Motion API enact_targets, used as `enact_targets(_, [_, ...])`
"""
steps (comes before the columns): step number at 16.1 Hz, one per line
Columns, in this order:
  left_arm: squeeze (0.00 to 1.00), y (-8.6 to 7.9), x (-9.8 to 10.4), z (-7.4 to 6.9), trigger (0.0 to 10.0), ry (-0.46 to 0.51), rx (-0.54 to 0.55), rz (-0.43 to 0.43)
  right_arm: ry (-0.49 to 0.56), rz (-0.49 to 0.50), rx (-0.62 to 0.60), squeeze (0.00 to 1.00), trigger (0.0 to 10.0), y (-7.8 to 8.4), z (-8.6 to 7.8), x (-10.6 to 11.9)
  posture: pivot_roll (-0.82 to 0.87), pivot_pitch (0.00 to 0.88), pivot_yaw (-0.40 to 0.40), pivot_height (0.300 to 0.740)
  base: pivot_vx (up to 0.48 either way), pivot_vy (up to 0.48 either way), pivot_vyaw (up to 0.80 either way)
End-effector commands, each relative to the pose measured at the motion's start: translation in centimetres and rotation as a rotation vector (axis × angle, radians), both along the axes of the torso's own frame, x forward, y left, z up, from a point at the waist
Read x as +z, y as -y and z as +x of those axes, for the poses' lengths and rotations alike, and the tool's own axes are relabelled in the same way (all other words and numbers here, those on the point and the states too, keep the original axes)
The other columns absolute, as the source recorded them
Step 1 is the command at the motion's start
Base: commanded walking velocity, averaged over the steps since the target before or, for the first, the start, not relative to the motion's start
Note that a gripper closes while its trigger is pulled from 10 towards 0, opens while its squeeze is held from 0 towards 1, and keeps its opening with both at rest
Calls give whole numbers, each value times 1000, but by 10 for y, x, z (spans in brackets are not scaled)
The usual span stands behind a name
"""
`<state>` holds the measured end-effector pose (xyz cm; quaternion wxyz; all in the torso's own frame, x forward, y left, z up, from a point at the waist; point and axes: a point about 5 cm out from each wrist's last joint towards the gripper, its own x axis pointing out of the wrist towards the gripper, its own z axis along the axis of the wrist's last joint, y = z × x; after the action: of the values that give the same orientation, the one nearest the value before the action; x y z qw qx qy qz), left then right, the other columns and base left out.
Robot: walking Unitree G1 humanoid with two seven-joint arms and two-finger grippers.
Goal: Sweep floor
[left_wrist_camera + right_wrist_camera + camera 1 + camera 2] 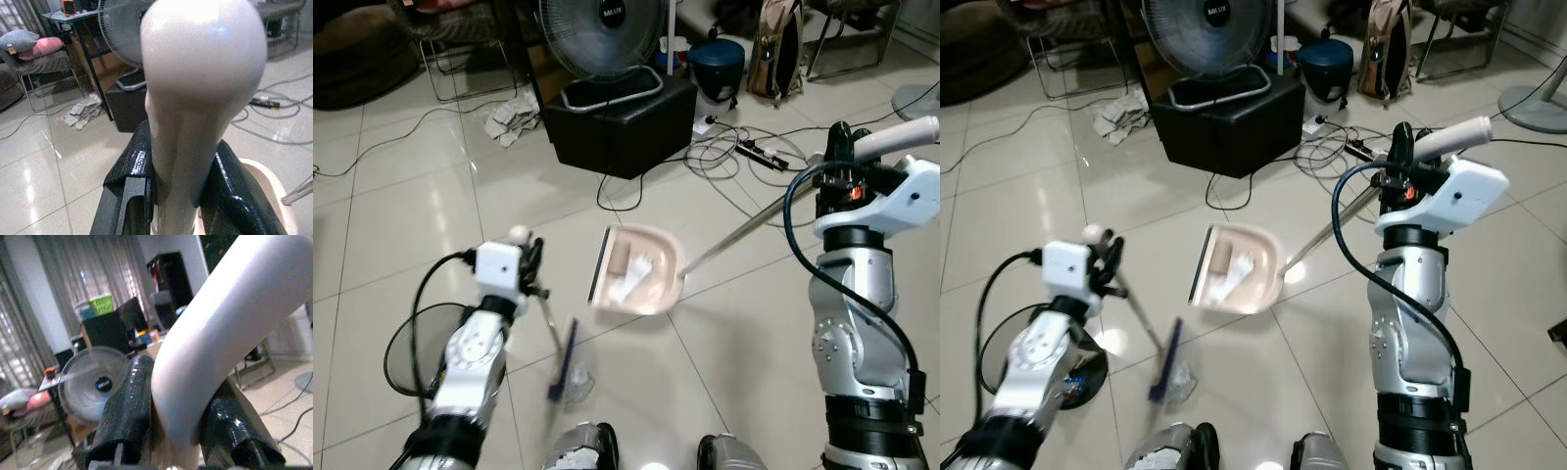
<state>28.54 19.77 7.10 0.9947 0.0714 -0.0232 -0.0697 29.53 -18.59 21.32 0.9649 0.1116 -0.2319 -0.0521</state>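
A beige dustpan is held above the tiled floor in front of me with pale paper scraps inside. Its metal rod slopes up to a white handle, and my right gripper is shut on that handle; black fingers clamp it in the right wrist view. My left gripper is shut on the broom's white handle top. The thin broom shaft runs down to a blurred blue broom head left of the dustpan, next to a clear scrap.
A standing fan rests on a black box ahead. Cables and a power strip lie to its right, crumpled paper to its left. A blue bin, a backpack and chairs stand behind. My feet are below.
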Motion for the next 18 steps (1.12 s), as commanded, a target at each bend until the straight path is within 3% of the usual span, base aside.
enact_targets(1, [0, -15, 1, -8, 10000, -2, 23, 33, 78, 9, 54, 0, 10000, -8, -1, 26, -11, 64, 102, 740, 0, 0, 0])
enact_targets(4, [0, -22, -1, -17, 10000, -15, 52, 41, 107, 13, 85, 0, 10000, -13, 2, 43, -2, 64, 97, 740, 0, 0, 800])
enact_targets(7, [0, -19, -5, -21, 10000, -41, 35, 39, 121, 3, 124, 0, 10000, -20, 8, 55, -1, 63, 94, 740, 0, 0, 800])
enact_targets(12, [0, -16, -10, -24, 10000, -71, 38, 38, 122, 36, 140, 0, 10000, -23, 14, 59, -1, 53, 91, 740, 0, 0, 800])
enact_targets(18, [0, -18, -7, -26, 10000, -37, 85, 46, 106, 63, 116, 0, 10000, -20, 16, 54, 12, 46, 86, 740, 0, 0, 800])
